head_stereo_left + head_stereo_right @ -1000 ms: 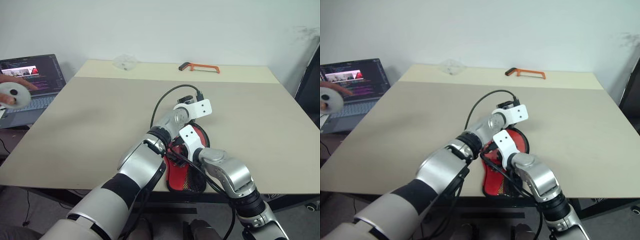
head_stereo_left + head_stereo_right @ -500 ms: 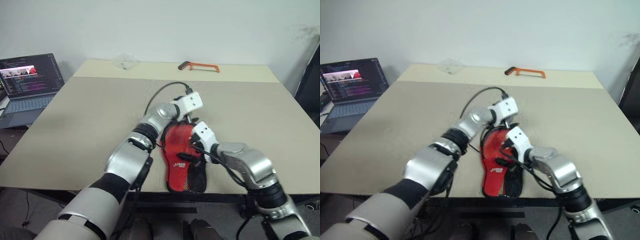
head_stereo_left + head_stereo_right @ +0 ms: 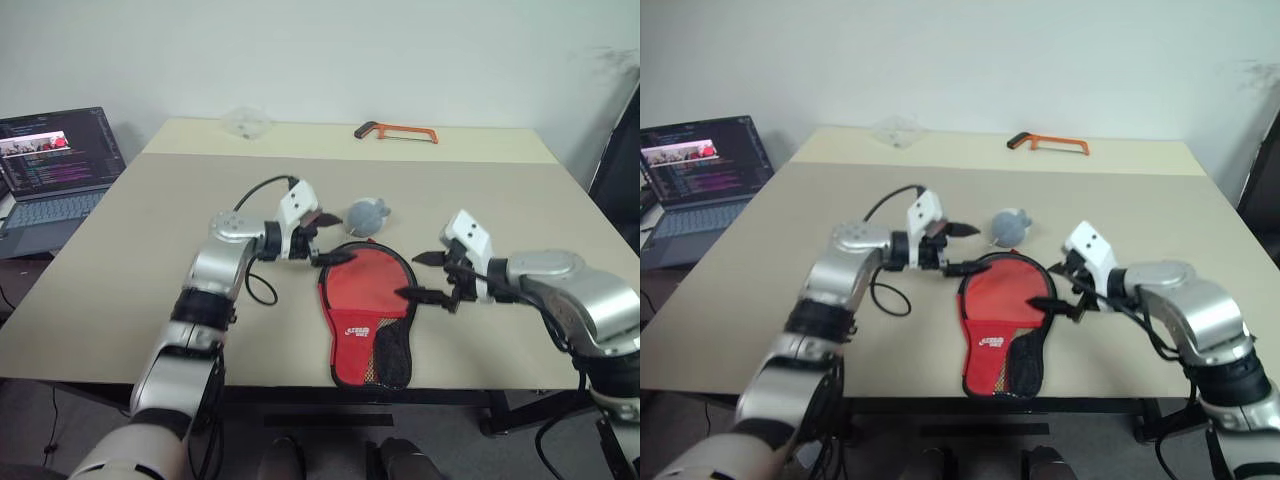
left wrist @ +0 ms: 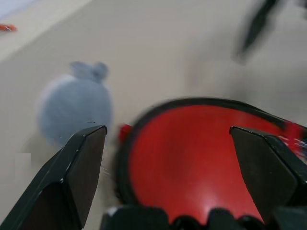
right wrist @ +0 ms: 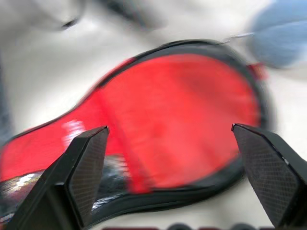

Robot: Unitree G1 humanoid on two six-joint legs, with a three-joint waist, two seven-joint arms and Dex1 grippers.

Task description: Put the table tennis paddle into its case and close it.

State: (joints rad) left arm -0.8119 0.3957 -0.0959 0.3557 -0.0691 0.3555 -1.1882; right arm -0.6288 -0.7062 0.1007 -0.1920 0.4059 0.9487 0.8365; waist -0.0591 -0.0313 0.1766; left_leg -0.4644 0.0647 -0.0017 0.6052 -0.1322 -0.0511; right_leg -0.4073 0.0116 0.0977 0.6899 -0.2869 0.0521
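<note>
Counter [image 3: 150, 250] carries the case [image 3: 365, 320] near its front edge, in the middle, between my two hands. I cannot see the table tennis paddle [image 3: 368, 285] itself: the red round part is the case's own cover, and the narrow end points toward me, with a black mesh pocket on it. Whether the case is fully closed I cannot tell. The small grey plush ball lies just behind the round end of the case.

My left hand [image 3: 325, 238] is just left of the case's round end, with its fingers spread wide and nothing between them. My right hand [image 3: 425, 277] is at the right side of the case, also wide open and empty; one fingertip is over the case's right edge, but I cannot tell if it touches.

At the far edge of the counter lie an orange hacksaw [image 3: 398, 132] and a clear plastic object [image 3: 247, 122]. A laptop [image 3: 55, 165] stands open beside the counter, on my left.
</note>
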